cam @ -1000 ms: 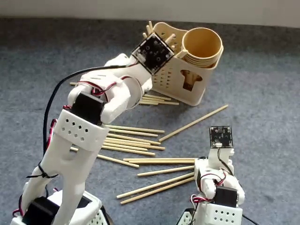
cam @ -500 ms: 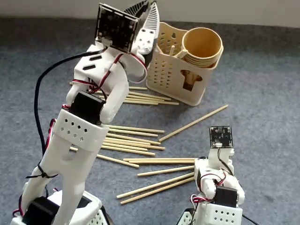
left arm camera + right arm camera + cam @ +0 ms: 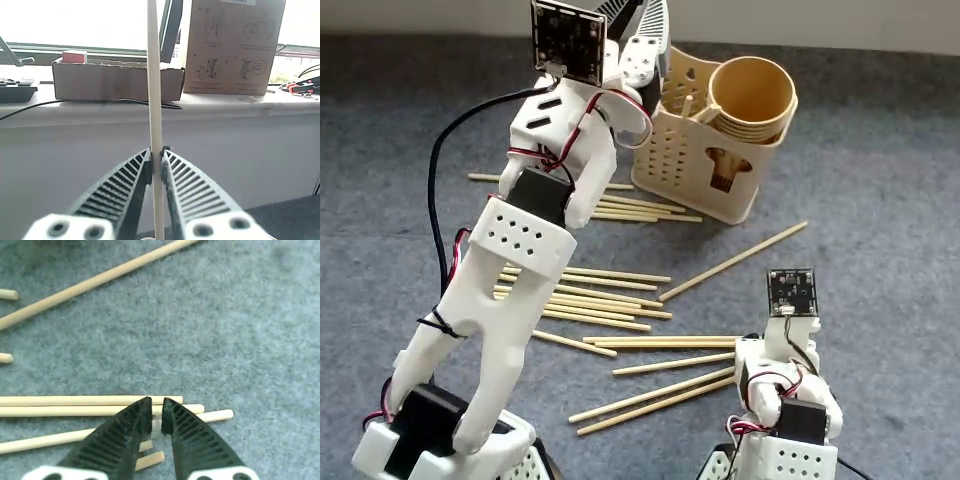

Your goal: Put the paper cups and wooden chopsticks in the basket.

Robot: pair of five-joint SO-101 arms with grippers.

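Left arm high with one chopstick, right arm low over the loose ones.

In the high view the left arm (image 3: 520, 260) rises from 7 o'clock and stretches steeply to 12 o'clock, its wrist bent back just beside the basket (image 3: 685, 165). The left end effector (image 3: 156, 155) is clamped narrowly on a single chopstick (image 3: 154, 75), which stands upright between the jaws. The basket sits at 1 o'clock on the grey table (image 3: 880, 220), with the paper cups (image 3: 752, 98) stacked inside its right-hand part. The right arm (image 3: 780, 400) is folded low at 5 o'clock. The right end effector (image 3: 156, 415) points down at the table with its jaws drawn almost together, gripping nothing, just above the ends of some loose chopsticks (image 3: 610, 300), which lie scattered from the centre towards 6 o'clock.
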